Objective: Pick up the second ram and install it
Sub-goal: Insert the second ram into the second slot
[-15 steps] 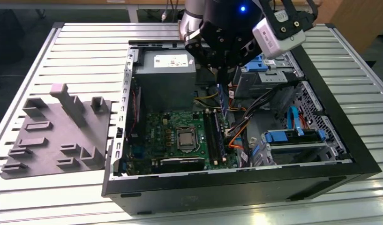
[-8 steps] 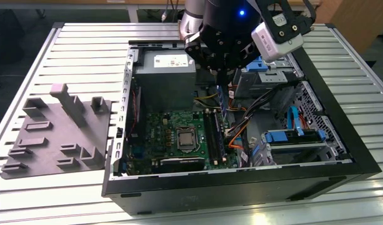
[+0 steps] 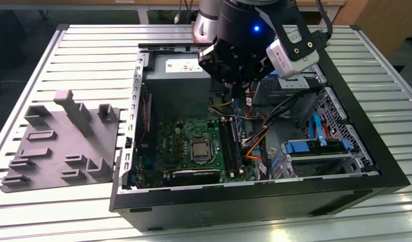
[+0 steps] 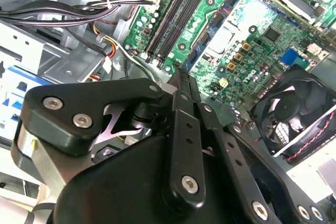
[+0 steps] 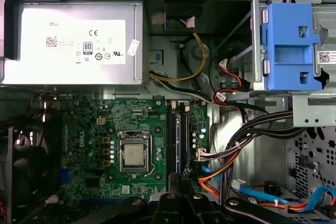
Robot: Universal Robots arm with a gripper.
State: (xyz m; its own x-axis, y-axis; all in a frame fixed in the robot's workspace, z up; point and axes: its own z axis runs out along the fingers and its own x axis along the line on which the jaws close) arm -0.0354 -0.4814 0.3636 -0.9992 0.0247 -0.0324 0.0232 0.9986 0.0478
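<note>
Exterior view first: a big open computer case sits on the slatted worktop, closer to the edge on the exterior view's right. A gray tray with little blocks lies beside the case, near the worktop's edge on the exterior view's left. The arm reaches down into the case. Its pincer is squeezed tight on the second ram. The ram hangs under it as a thin bluish strip, seen from its edge. It is over the long black slots on the green board, at the end nearest the silver power box. I cannot tell if it touches them. In the second wrist view the pincer has its two fingers close together above the same slots, with a black fan nearby.
</note>
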